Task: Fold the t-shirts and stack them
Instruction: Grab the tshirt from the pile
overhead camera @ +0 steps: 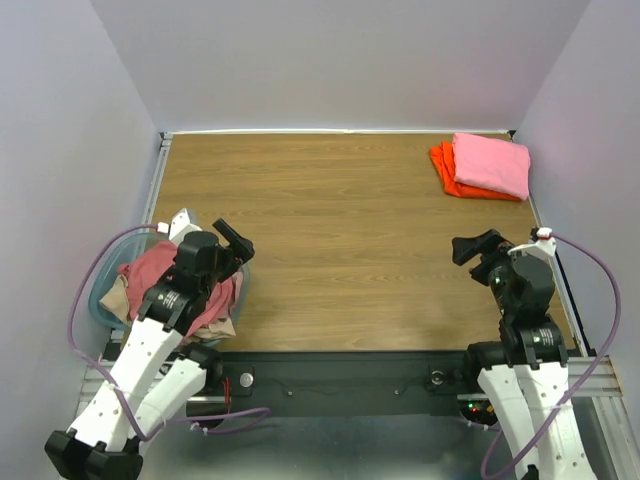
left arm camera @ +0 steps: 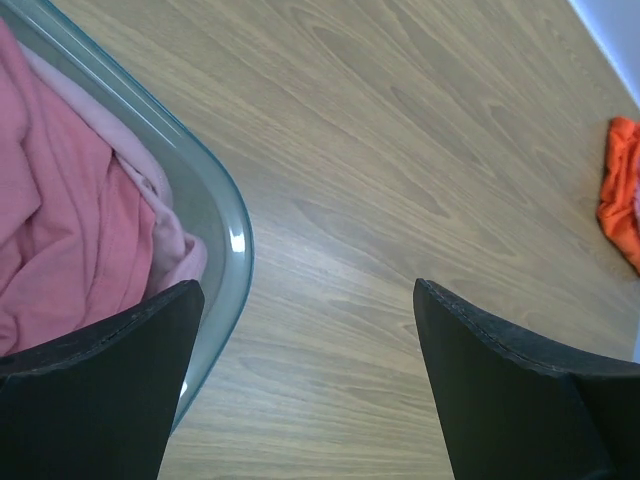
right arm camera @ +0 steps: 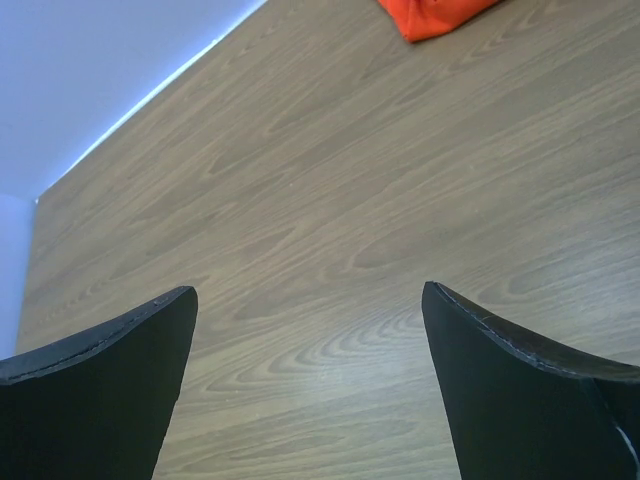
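Observation:
A folded bright pink t-shirt (overhead camera: pixel 492 163) lies on a folded orange t-shirt (overhead camera: pixel 447 170) at the table's far right corner; the orange one also shows in the left wrist view (left arm camera: pixel 620 195) and the right wrist view (right arm camera: pixel 435 15). A salmon-red t-shirt (overhead camera: pixel 150 268) (left arm camera: pixel 60 230), a pale pink one (left arm camera: pixel 165 215) and a beige one (overhead camera: pixel 115 297) lie bunched in the blue-green basket (overhead camera: pixel 95 300) at the near left. My left gripper (overhead camera: pixel 234 240) (left arm camera: pixel 305 330) is open and empty, just right of the basket's rim (left arm camera: pixel 225 210). My right gripper (overhead camera: pixel 472 246) (right arm camera: pixel 305 335) is open and empty above bare wood.
The wooden table (overhead camera: pixel 340 230) stretches between the two arms. Pale walls close the back and both sides. A black rail (overhead camera: pixel 340 375) with the arm bases runs along the near edge.

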